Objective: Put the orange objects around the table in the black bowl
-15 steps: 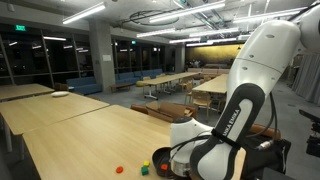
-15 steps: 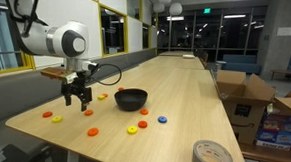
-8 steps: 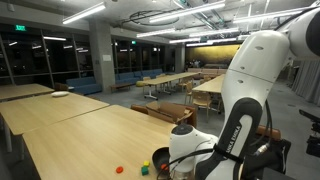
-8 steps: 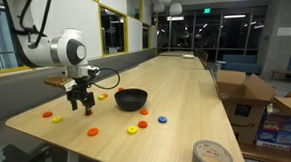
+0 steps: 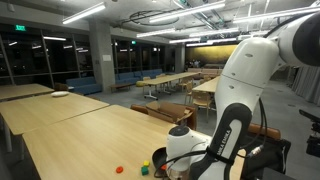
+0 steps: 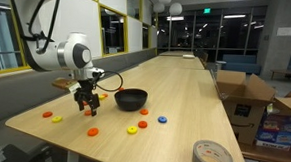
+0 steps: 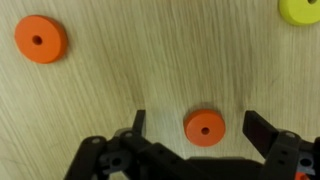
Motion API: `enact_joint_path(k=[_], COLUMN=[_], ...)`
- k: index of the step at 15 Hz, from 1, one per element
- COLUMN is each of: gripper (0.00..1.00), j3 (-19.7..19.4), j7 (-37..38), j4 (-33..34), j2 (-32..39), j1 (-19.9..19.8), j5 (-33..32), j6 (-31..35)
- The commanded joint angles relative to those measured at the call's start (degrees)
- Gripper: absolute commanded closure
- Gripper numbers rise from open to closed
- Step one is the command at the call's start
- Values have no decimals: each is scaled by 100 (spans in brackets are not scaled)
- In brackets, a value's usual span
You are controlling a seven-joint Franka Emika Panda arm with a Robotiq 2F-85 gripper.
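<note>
Orange disc (image 7: pixel 205 127) inside the parted pincer (image 7: pixel 197 122)

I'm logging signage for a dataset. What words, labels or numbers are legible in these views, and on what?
Green lit sign near the ceiling: letters too small to read.
Green lit signs in the hall: too small to read.
Printed blue box beside the table: print blurred, unreadable.
Orange discs in the wrist view: no text.
Only "EMIKA" on the robot arm is legible.

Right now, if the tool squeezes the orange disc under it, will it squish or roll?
Probably no squish: the orange disc looks stiff and flat, with a small hole. Lying flat on the table, it likely won't roll. Being thin, it might slip from the open tool.
</note>
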Motion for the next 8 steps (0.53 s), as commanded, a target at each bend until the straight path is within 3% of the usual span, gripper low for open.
enact_joint_path(k=[1, 4, 5, 7, 8], gripper=[0, 3, 27, 29, 36], j3=[-119, -97, -111, -106, -104], j7=[205, 177, 175, 164, 155], j4=[142, 197, 204, 207, 207], j2=[125, 189, 208, 235, 247], j1=[107, 57, 65, 60, 58], j5=[-9, 25, 13, 28, 33], j6=[146, 100, 105, 101, 94])
